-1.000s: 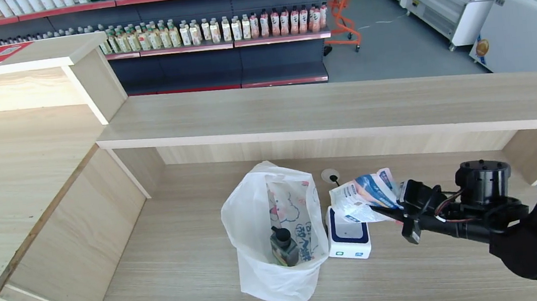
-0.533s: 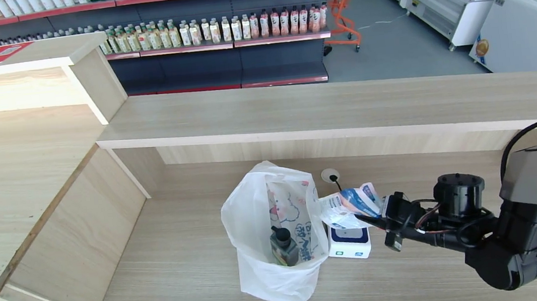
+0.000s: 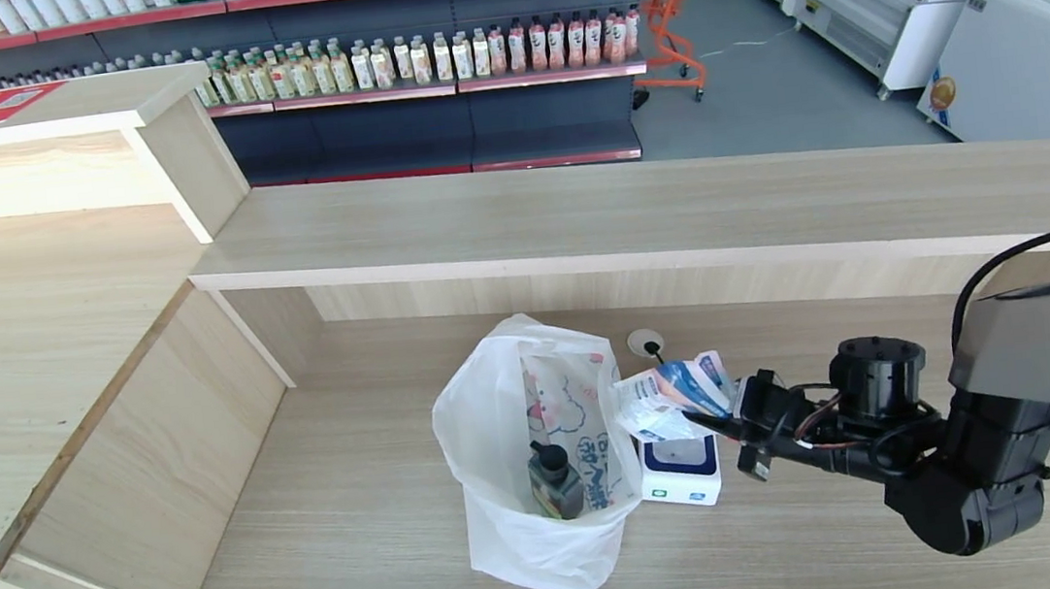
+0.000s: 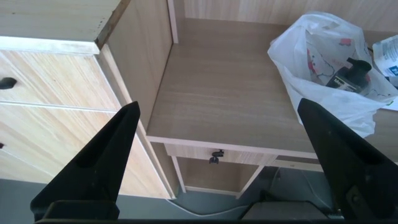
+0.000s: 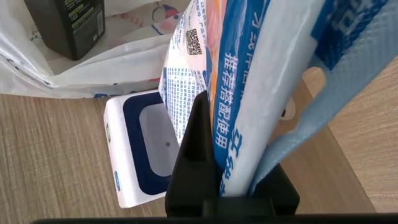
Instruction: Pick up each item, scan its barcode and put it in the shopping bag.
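A white plastic shopping bag [image 3: 519, 519] stands open on the lower counter, holding a dark pump bottle [image 3: 554, 482]. Just right of it sits the white and blue scanner [image 3: 682, 473]. My right gripper [image 3: 709, 423] is shut on a blue, white and orange packet [image 3: 670, 394], held on edge above the scanner and beside the bag's rim. In the right wrist view the packet [image 5: 261, 81] stands over the scanner [image 5: 140, 149], its printed code side toward it, with the bottle [image 5: 71, 25] beyond. My left gripper [image 4: 217, 168] hangs open above the counter's front edge, the bag [image 4: 311, 93] off to one side.
A raised wooden ledge [image 3: 654, 222] runs behind the lower counter, and a side wall [image 3: 177, 419] closes it on the left. A cable grommet [image 3: 645, 343] sits behind the scanner. A drawer knob [image 4: 216, 155] shows under the counter's front edge. Bare counter lies left of the bag.
My right arm has carried the packet leftward and slightly lower, from right of the scanner to above it, close to the bag's rim. The bag and scanner have stayed put.
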Available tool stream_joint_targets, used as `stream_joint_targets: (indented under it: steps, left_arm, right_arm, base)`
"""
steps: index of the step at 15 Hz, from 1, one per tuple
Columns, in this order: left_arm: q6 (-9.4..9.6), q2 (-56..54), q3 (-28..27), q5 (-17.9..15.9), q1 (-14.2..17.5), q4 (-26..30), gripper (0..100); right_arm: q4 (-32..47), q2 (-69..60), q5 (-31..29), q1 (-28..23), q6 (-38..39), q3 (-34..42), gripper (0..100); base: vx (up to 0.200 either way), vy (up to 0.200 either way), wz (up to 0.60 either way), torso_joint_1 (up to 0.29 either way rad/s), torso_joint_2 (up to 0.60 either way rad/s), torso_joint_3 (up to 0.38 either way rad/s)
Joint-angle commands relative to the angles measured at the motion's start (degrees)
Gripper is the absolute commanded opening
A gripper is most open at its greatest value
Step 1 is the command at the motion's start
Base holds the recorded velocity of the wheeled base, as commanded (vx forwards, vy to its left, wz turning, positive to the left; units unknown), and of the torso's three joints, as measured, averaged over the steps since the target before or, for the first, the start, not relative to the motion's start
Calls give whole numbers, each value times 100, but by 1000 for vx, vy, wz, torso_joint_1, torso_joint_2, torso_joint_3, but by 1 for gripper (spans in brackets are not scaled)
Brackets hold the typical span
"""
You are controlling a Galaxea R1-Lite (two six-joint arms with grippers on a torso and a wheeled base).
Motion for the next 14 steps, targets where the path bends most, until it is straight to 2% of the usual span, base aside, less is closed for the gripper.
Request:
stream_joint_targets:
  steps: [1,3,5,6,7,8,9,12,13,14]
  left_arm:
    - [0,-2,0,0,-1,0,100]
    - [0,-2,0,0,-1,0,100]
    - [0,-2,0,0,8,0,100]
    - [0,-2,0,0,-1,0,100]
    - [0,-2,0,0,-1,0,100]
    - [0,-2,0,9,-1,0,100]
    - [0,-2,0,0,-1,0,100]
    - [0,-2,0,0,-1,0,100]
    - [0,-2,0,0,-1,0,100]
    - [0,-2,0,0,-1,0,100]
  right_arm:
    - [10,-83,3,-2,55,-1,0]
    - [45,-425,-5,33,512,-1,0]
    - [291,-1340,-190,270,2015,87,0]
    - [827,-1955,-664,481,2929,79,0]
    - [1275,-2271,-998,613,3404,35,0]
    - [2216,-2667,-1596,903,4195,-308,0]
    - [2848,-2693,-1921,1132,4661,-704,0]
    - [3595,-2183,-2352,1747,5654,-1556,0]
    - [3639,-1902,-2598,1914,5794,-1802,0]
    - [3639,-1902,-2598,1914,5794,-1802,0]
  base:
    - [0,0,0,0,0,0]
    - [0,0,0,0,0,0]
    - [0,0,0,0,0,0]
    - [0,0,0,0,0,0]
    - [0,0,0,0,0,0]
    - [0,0,0,0,0,0]
    - [0,0,0,0,0,0]
    - [0,0,0,0,0,0]
    - [0,0,0,0,0,0]
    - [0,0,0,0,0,0]
